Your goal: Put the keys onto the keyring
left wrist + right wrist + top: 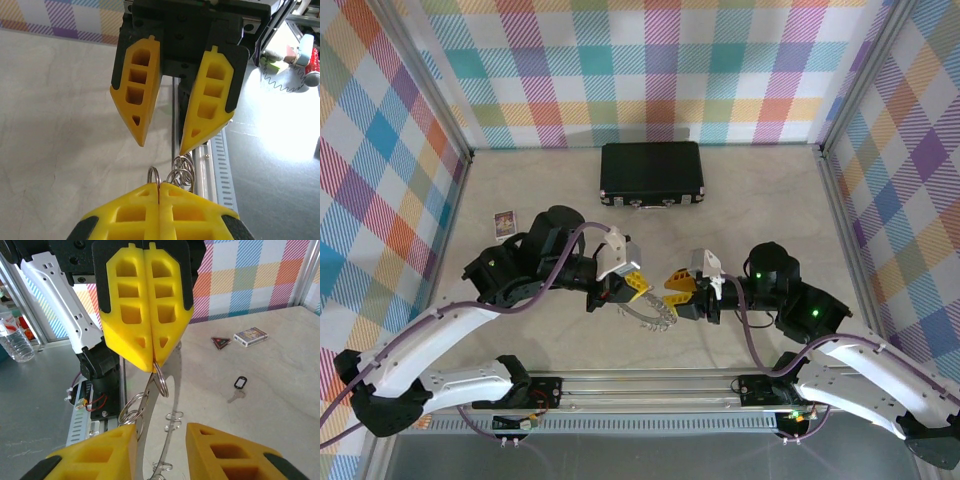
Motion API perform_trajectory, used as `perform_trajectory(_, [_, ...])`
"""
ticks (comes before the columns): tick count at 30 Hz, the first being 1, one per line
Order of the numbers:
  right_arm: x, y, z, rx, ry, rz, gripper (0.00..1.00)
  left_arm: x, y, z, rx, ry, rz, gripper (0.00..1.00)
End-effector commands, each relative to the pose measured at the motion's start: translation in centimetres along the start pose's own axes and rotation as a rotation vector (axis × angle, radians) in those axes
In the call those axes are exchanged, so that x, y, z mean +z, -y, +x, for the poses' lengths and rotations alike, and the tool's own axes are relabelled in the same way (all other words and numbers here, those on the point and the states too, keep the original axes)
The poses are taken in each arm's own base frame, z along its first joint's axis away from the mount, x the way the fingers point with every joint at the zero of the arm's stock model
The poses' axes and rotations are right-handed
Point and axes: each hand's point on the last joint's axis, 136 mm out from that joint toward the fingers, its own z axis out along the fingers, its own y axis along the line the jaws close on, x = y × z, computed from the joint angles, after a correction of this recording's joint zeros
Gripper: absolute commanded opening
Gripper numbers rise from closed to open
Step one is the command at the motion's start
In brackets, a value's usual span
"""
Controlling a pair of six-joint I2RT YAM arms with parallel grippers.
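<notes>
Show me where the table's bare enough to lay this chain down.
Bare: the pale tabletop between the black rectangular hard case and the right wall, and the strip between case and grippers. Crowded: centre front, where the left gripper and right gripper meet over the silvery dangling chain of split rings; far left, around the small card box.

left gripper (632,287), right gripper (676,290): yellow fingers, black mounts. split rings: silvery. arms (460,332): white links, black joints. case (651,173): black, silvery trim. table (770,205): off-white, faint marbling. walls (660,70): pastel multicolour plaid, diagonal hatching.
</notes>
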Motion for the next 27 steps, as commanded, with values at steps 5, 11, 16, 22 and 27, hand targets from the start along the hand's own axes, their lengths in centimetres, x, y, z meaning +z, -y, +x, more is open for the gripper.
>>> perform_trajectory(5, [0.3, -0.5, -2.0, -0.046, 0.038, -0.046, 0.31, -0.4, 0.8, -0.2, 0.046, -0.027, 0.02, 0.0])
perform_trajectory(11, [1.3, -0.4, -2.2, -0.054, 0.034, -0.078, 0.3, -0.4, 1.1, -0.2, 0.048, -0.033, 0.033, 0.0])
perform_trajectory(16, [1.8, -0.7, -2.7, -0.057, 0.051, -0.114, 0.29, -0.3, 1.1, 0.0, 0.049, -0.044, 0.035, 0.0])
perform_trajectory(22, [2.4, -1.1, -2.3, -0.053, 0.031, -0.163, 0.27, -0.1, 1.0, 0.0, 0.047, -0.046, 0.037, 0.0])
perform_trajectory(27, [2.7, -0.9, -1.9, -0.053, 0.011, -0.162, 0.22, 0.1, 1.0, -0.1, 0.045, -0.045, 0.043, 0.0])
